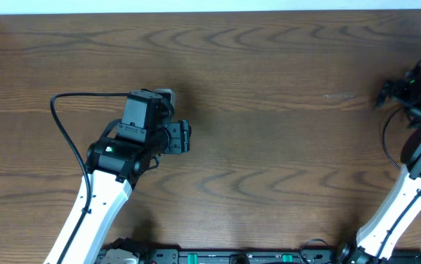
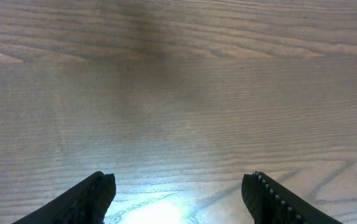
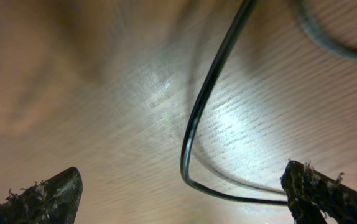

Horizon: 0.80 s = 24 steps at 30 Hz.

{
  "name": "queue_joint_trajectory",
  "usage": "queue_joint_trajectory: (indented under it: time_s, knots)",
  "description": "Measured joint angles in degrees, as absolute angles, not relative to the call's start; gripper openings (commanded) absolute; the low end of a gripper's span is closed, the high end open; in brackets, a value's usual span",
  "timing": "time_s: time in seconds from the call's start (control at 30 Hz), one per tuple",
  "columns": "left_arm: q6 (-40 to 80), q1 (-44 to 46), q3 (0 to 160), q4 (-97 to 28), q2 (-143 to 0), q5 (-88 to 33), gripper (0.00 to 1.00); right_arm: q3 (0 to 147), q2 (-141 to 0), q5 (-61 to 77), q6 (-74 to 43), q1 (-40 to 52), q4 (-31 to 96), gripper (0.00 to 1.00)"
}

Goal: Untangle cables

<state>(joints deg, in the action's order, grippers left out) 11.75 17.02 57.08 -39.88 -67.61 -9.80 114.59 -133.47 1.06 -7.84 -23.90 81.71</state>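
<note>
- Found the right gripper (image 3: pixel 181 179) spread wide, nothing pinched.
- Saw a thin black cable (image 3: pixel 208 84) running from ahead down between its fingers, then bending sharply towards the right fingertip (image 3: pixel 309 183); could not tell whether touching.
- Noted a greyer cable (image 3: pixel 328 45), blurred, ahead and to the right.
- Found the left gripper (image 2: pixel 178 186) open too, holding nothing, with only bare table (image 2: pixel 178 74) ahead.
- Judged it best to centre over the straight run ahead of the bend, close only once seated, then draw slowly away from the greyer cable to avoid tightening any crossing.
</note>
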Motion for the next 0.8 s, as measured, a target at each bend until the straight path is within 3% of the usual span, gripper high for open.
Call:
queue_joint_trajectory:
  time_s: [0.1, 0.13, 0.17, 0.2, 0.23, 0.53, 0.8]
  knots:
    - [11.7, 17.0, 57.1, -39.9, -67.6, -9.8, 0.71, 108.8, -133.5, -2.2, -6.9, -22.1, 78.2, 0.97]
    - [11.7, 17.0, 57.1, -39.8, -67.6, -9.9, 0.71, 107.6, -133.5, -2.6, -6.9, -22.0, 77.5, 0.87]
    - [11.7, 17.0, 57.1, -39.9, -67.6, -10.0, 0.71, 104.9, -133.5, -3.3, -6.8, -21.7, 76.0, 0.55]
    - [11.7, 17.0, 57.1, -39.9, -67.6, -10.0, 0.71, 104.0, -133.4, -2.9, -6.8, -21.7, 76.0, 0.38]
    - [11.7, 17.0, 57.1, -39.9, -67.6, -10.0, 0.71, 103.2, -133.1, -2.7, -6.8, -21.7, 75.1, 0.01]
    - [11.5, 17.0, 57.1, -39.9, -67.6, -10.0, 0.71, 106.4, -132.7, -3.9, -10.1, -23.9, 77.6, 0.01]
    - [11.5, 17.0, 57.1, -39.9, -67.7, -10.0, 0.71, 144.9, -131.4, -3.6, -8.6, -32.8, 81.2, 0.01]
